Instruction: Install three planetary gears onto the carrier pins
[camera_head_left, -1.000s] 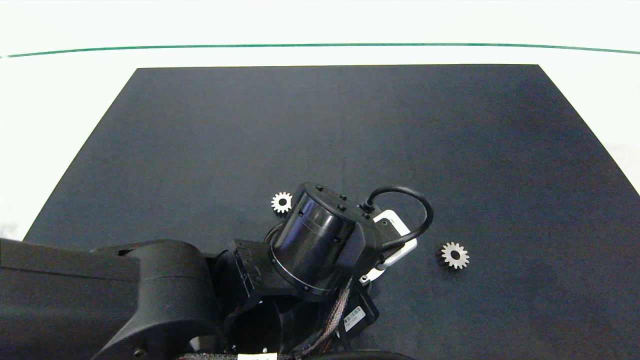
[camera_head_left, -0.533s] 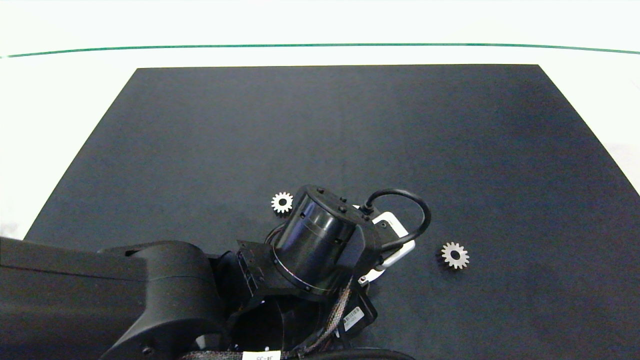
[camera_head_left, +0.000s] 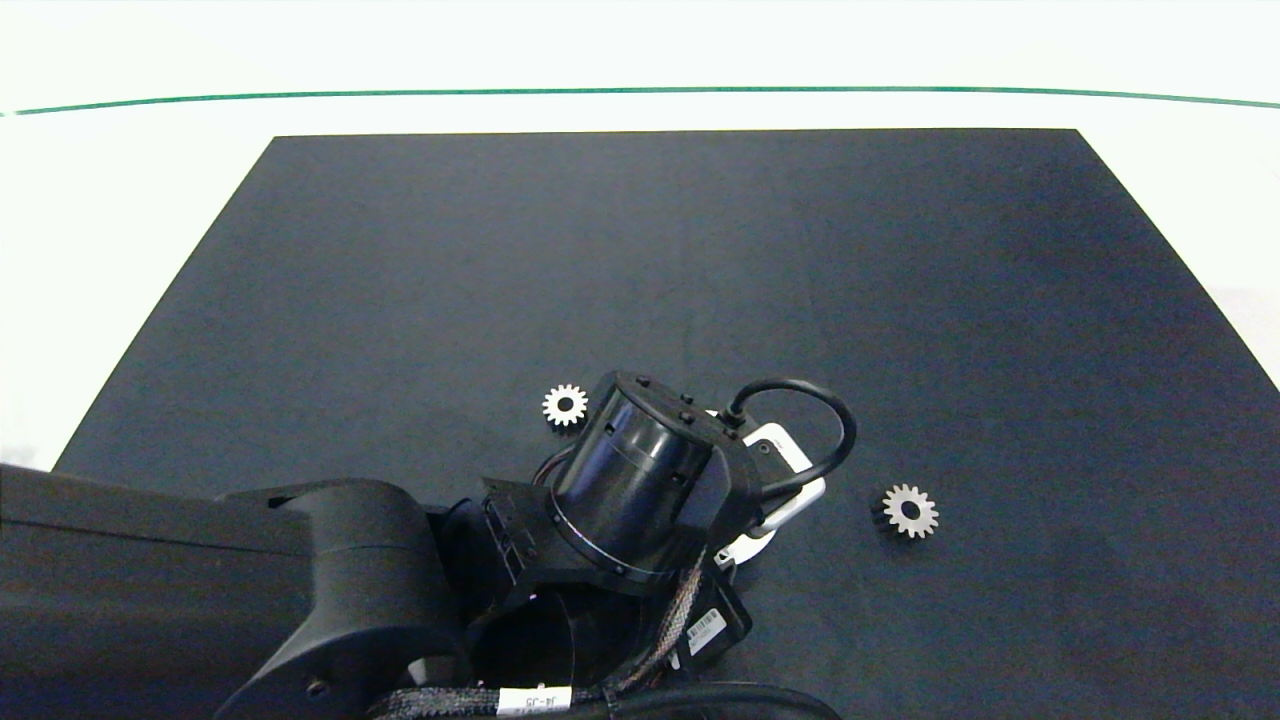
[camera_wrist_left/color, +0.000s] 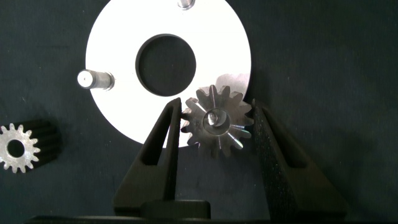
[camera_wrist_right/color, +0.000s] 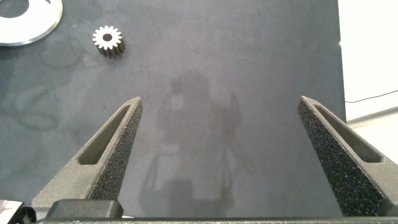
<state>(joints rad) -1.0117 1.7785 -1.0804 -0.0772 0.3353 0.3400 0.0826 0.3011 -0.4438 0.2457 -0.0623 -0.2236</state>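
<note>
Status: none of three planetary gears is mounted yet. In the left wrist view a silver gear sits over the edge of the white carrier plate, with a pin tip showing through its bore, so it reads as held above that pin, not yet seated.

Left to do: seat the held gear; the two other carrier pins are bare. One pin stands on the plate's rim away from the left gripper, off to one side of the centre hole; the other is at the far rim, partly cut off by the frame. Two gears lie loose on the black mat:
- one just beside the left arm's wrist; the same gear lies just outside the left gripper's finger in the wrist view
- one well apart on the other side of the left gripper, also seen far ahead of the right gripper.

Left gripper: fingers straddle the held gear. One finger is at or nearly touching the teeth; the other is at the teeth too. Judged closed on the gear, holding it.

Right gripper: spread wide over bare mat, holding nothing, idle.
</note>
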